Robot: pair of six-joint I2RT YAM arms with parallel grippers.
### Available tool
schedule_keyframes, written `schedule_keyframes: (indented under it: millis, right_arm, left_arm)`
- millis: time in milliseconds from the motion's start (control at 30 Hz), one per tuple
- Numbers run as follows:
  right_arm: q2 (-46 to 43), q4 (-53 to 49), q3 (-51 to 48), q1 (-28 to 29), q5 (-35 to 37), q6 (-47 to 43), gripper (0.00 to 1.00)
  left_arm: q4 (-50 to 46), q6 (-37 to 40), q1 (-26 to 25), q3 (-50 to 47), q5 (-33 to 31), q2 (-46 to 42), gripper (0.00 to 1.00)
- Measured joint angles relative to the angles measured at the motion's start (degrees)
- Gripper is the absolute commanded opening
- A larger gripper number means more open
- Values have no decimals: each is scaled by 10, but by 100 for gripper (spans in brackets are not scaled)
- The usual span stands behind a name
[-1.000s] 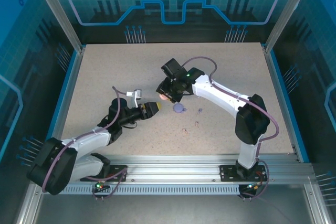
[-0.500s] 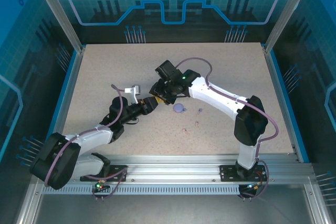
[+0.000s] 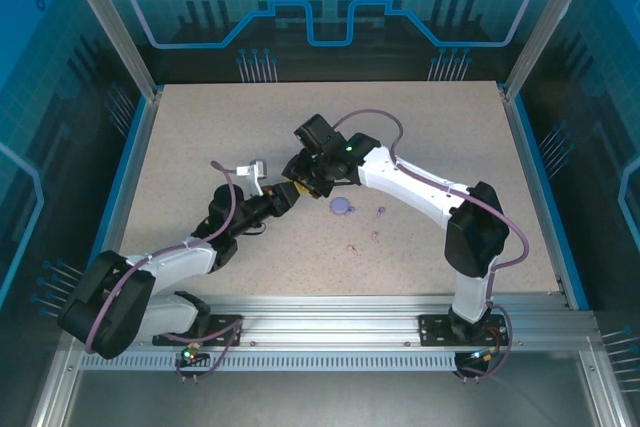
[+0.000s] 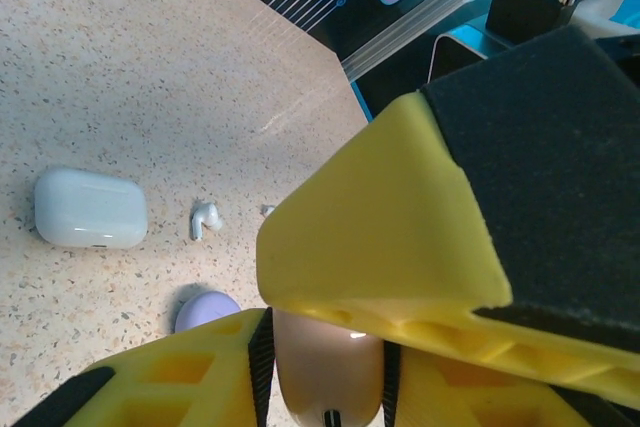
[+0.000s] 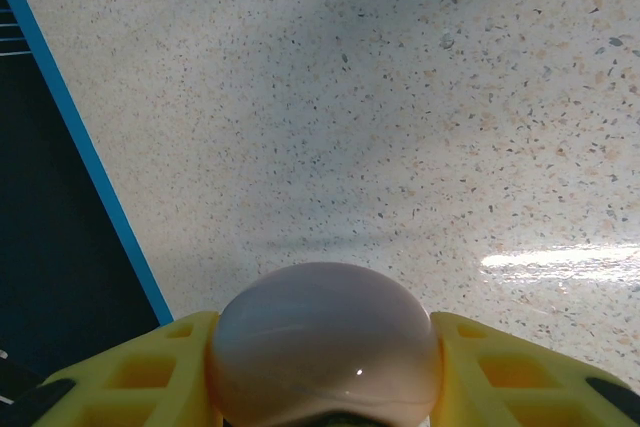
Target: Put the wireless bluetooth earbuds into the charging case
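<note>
1. Since a second ago I have reached my left gripper (image 3: pixel 287 197) forward and up to meet my right gripper (image 3: pixel 303 183), which has swung a little leftward toward it. My left fingers have narrowed as they came in.
2. My right gripper is clamped on the pink case (image 5: pixel 325 357), one yellow finger on each side of its rounded body.
3. From the left wrist, the same pink case sits between my left fingers with the pads against both flanks, so I read that hand as gripping it too. Its long axis runs in line with my left fingers.
4. I cannot tell whether the lid is open.
5. The earbuds are all off to the side on the table (image 3: pixel 200 137), not in any case. A white earbud (image 4: pixel 205 219) lies just beside the white case (image 4: pixel 90 209), and a purple earbud (image 3: pixel 382 212) lies to the right of the purple case (image 3: pixel 341 207).
6. Those loose buds lie to the right of both grippers, nearer my right arm. I judge the right hand should let go and fetch while the left steadies the case.
</note>
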Motion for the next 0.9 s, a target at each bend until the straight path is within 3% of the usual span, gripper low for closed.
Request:
schedule_keyframes:
  millis: [533, 600, 767, 900]
  right_arm:
    - [1, 31, -6, -1, 11, 20, 41]
    - [1, 32, -6, -1, 11, 21, 46]
    - [1, 32, -6, -4, -5, 24, 75]
    - [-8, 26, -8, -16, -8, 12, 80]
  left_arm:
    - [35, -13, -5, 0, -37, 16, 9]
    - [34, -13, -5, 0, -39, 16, 6]
    - [31, -13, -7, 1, -39, 16, 2]
    - [9, -12, -7, 1, -39, 10, 0]
